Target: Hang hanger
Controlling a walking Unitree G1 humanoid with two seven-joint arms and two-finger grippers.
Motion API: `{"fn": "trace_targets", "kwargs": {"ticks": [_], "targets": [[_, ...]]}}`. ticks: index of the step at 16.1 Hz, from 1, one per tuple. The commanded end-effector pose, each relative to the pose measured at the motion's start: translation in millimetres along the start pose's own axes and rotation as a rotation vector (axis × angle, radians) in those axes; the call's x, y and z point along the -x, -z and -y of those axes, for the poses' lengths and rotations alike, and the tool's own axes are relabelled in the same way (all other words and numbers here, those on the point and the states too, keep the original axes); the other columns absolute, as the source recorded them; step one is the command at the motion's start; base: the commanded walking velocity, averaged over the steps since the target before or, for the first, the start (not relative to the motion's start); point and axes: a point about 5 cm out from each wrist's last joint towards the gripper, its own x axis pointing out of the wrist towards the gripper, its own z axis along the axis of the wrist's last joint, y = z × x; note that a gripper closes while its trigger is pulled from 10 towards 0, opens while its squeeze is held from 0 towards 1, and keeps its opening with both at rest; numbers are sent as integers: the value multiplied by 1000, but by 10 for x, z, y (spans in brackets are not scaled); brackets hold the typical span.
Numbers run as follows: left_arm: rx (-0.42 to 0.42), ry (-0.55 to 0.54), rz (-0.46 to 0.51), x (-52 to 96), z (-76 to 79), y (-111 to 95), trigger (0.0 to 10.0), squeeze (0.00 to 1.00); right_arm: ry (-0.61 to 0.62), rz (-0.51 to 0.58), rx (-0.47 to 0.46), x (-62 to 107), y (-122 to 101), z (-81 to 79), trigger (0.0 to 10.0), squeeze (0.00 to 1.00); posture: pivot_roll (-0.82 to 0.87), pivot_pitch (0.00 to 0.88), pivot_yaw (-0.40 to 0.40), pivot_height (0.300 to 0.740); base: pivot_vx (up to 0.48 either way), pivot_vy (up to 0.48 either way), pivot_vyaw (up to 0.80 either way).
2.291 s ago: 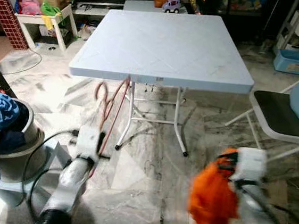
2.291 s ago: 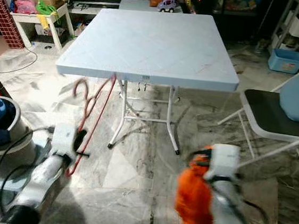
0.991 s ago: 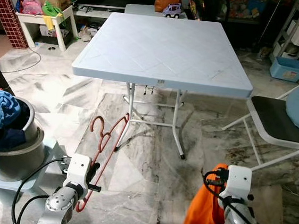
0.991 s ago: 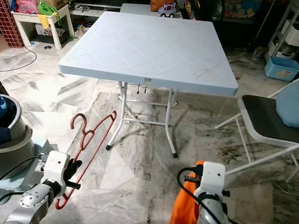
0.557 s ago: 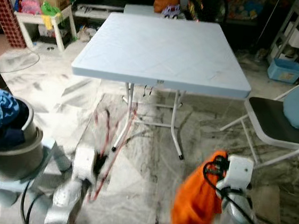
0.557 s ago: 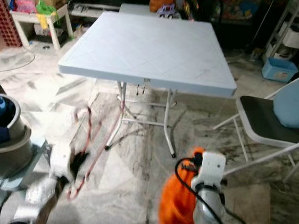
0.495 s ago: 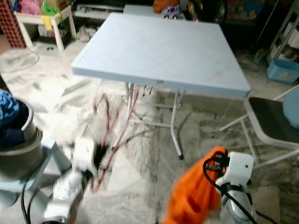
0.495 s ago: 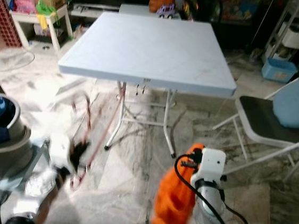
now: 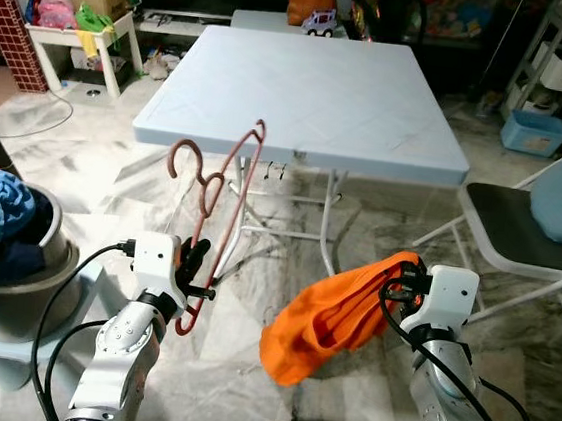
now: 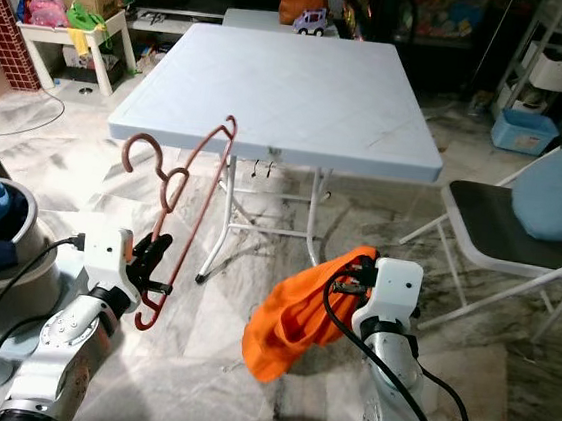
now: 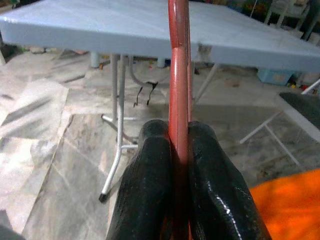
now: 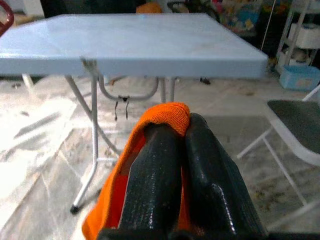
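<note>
Even, bright indoor light falls from above, so the pale table (image 9: 309,83) glows almost white in the middle of the frame and the marble floor (image 9: 281,301) below it carries soft sheen and only faint shadows. The head views are sharp edge to edge, dimming toward the dark upper background. In both wrist views the near black fingers (image 11: 150,190) are soft with small glossy highlights.

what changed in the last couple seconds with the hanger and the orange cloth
Both arms rose. The left gripper lifted the red hanger until its top crosses the table edge. The right gripper raised the orange cloth, which swung toward the middle. Both grips stayed shut; table and chair unmoved.
</note>
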Motion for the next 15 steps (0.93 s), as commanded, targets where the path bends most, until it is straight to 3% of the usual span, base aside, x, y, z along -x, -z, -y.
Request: {"fn": "trace_targets", "kwargs": {"ticks": [1, 3, 6, 11, 13, 15], "targets": [[-10, 3, 29, -19, 30, -95, 10000, 0, -19, 55, 11, -31, -150, -17, 0, 0, -24, 6, 15, 740, 244, 0, 0], [-5, -9, 25, -36, 40, -113, 10000, 0, -19, 64, 29, -66, -185, -9, 0, 0, -26, 2, 12, 740, 249, 0, 0], [-1, -11, 20, -50, 49, -130, 10000, 0, -10, 59, 24, -84, -193, 1, 0, 0, -26, 0, 12, 740, 270, 0, 783], [3, 3, 24, -88, 66, -161, 10000, 0, -13, 49, 12, -84, -174, -22, 0, 0, -26, 0, 18, 740, 315, 263, 0], [8, 0, 13, -91, 52, -152, 8863, 0, -8, 51, 9, -89, -175, -29, 0, 0, -29, 0, 22, 740, 377, 296, 0], [11, -1, 8, -94, 42, -145, 8667, 0, -7, 53, 13, -89, -178, -35, 0, 0, -31, 0, 26, 740, 330, 349, 0]]}}
